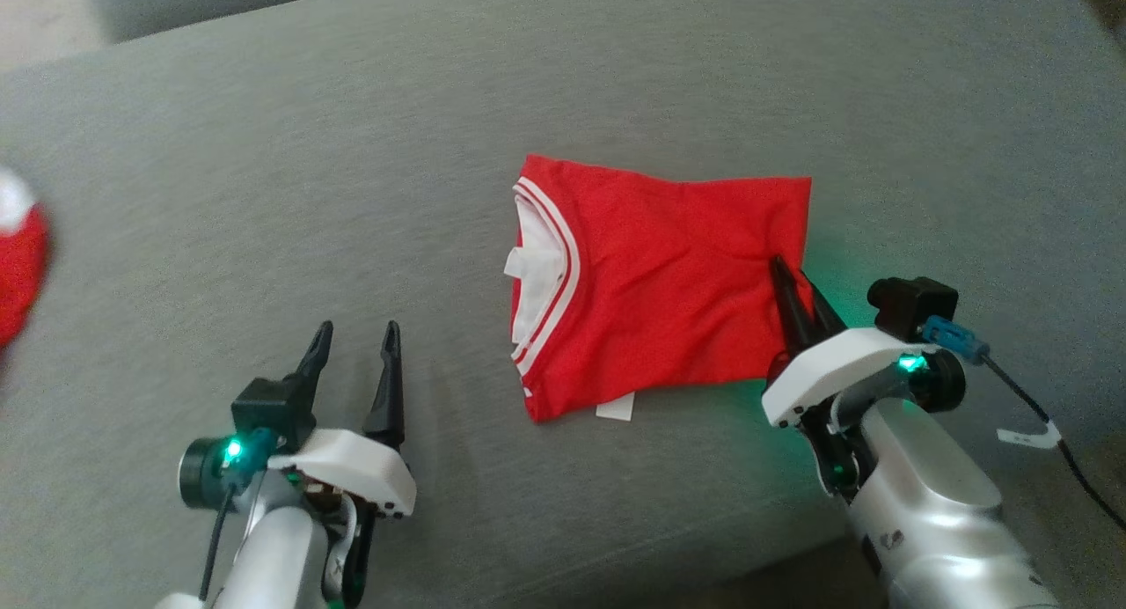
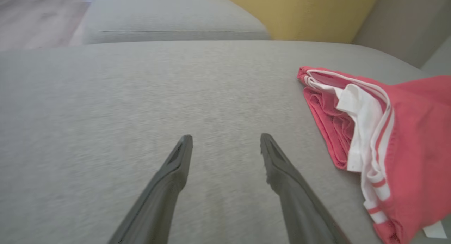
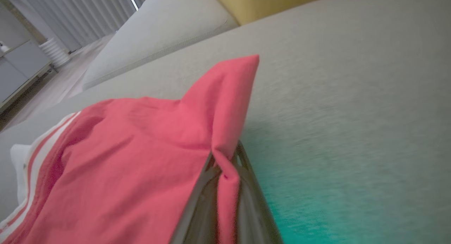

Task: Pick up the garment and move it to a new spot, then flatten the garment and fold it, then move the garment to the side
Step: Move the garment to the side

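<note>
The garment (image 1: 669, 292) is a folded red shirt with a white-striped collar, lying on the grey cushion (image 1: 440, 151) right of centre. My right gripper (image 1: 792, 270) is shut on the garment's right edge, pinching a fold of red cloth (image 3: 225, 159) that lifts up between the fingers. My left gripper (image 1: 356, 336) stands open over bare cushion to the left of the garment, with nothing between its fingers (image 2: 176, 159). In the left wrist view the garment's collar side (image 2: 373, 141) lies off to the right of the fingers.
A red and white object (image 1: 18, 266) sits at the far left edge of the head view. A second grey cushion (image 2: 169, 18) and a yellow cushion (image 2: 299, 11) lie beyond. The cushion's front edge (image 1: 792, 556) runs near my right arm.
</note>
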Controlling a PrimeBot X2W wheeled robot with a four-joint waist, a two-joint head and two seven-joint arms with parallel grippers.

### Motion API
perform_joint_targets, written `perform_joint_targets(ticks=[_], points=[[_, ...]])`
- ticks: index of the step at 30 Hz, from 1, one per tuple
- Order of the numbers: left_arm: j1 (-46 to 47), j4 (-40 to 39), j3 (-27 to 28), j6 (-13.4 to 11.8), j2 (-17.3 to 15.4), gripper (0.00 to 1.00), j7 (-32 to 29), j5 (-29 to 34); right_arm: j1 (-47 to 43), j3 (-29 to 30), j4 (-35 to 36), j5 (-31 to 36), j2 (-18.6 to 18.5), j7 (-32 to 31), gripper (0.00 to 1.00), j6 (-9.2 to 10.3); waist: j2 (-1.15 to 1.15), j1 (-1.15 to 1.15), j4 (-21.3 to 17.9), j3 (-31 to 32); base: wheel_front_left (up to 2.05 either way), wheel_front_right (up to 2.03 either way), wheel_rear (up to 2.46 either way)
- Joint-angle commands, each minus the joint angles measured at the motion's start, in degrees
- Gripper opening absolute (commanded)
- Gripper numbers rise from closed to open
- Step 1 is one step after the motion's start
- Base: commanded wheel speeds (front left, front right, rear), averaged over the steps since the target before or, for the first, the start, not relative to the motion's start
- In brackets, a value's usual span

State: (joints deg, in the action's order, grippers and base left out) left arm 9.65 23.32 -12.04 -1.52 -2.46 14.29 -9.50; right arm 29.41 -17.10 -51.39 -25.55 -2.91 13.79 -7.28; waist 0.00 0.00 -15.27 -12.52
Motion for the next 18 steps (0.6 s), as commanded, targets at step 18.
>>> perform_joint_targets(ticks=[18], points=[[1.79, -1.72, 3.30, 2.11, -0.80, 1.00, 0.71, 4.13, 1.40, 2.36, 7.39, 3.74, 0.03, 1.20, 0.00, -0.21, 0.00, 0.00, -14.33, -4.89, 0.00, 0.00, 0.00]])
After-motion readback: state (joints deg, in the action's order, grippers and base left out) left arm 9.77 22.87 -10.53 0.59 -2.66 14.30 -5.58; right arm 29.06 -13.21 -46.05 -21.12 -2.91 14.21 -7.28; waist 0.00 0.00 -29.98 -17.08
